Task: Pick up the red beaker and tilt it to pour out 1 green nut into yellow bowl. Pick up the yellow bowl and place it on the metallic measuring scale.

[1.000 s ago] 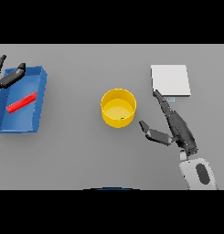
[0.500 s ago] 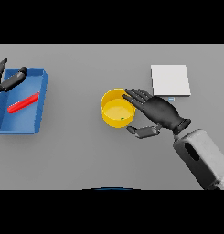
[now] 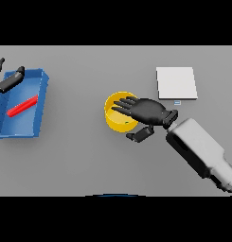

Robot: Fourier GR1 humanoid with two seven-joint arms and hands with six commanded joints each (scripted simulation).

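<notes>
You see the right hand (image 3: 147, 111) spread over the round yellow bowl (image 3: 118, 119), the flat metallic measuring scale (image 3: 176, 82) just beyond it.

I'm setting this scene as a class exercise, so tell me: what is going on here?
The robot's right hand reaches over the yellow bowl, fingers spread above its rim and thumb beside it, not clearly gripping yet. The white scale sits apart, behind and to the right. The left hand rests at the blue tray, where the red beaker lies.
</notes>
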